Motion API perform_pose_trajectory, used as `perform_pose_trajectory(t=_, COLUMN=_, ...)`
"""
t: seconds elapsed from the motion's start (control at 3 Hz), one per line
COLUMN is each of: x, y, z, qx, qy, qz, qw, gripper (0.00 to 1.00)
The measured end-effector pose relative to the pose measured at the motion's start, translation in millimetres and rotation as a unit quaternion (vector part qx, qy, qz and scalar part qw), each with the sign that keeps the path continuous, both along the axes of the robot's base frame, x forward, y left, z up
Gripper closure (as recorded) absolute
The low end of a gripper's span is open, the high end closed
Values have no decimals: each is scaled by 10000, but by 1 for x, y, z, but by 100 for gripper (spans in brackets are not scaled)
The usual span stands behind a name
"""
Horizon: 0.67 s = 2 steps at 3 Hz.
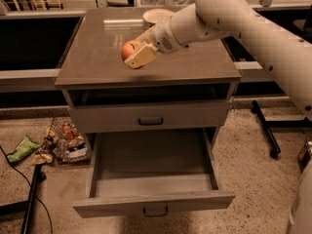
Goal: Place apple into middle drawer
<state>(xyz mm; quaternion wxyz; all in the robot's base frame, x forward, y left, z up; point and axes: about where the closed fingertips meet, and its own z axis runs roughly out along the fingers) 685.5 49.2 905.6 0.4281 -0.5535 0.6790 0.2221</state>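
Note:
My gripper [134, 52] hangs over the left-centre of the cabinet top, shut on the red-orange apple [129, 48], which it holds lifted a little above the surface with a shadow under it. The middle drawer [152, 203] is pulled fully open below, grey and shallow, with nothing visible inside and a small dark handle on its front. The matching drawer front above it [150, 117] is closed. My white arm reaches in from the upper right.
A pale bowl [155, 15] sits at the back of the cabinet top [97, 62]. A wire basket of packets [68, 141] and a green wrapper [22, 148] lie on the floor at left. A black stand leg [265, 130] is at right.

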Motion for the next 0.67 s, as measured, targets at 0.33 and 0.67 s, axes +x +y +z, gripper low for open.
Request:
perform_pose_trajectory(t=0.33, x=-13, y=-3, z=-14, qx=-34, qy=93, qz=-9, qw=10000, gripper=100)
perform_pose_trajectory(t=0.67, x=-44, y=-20, z=-27, qx=5, qy=128, qz=-204, qw=9997, gripper=100)
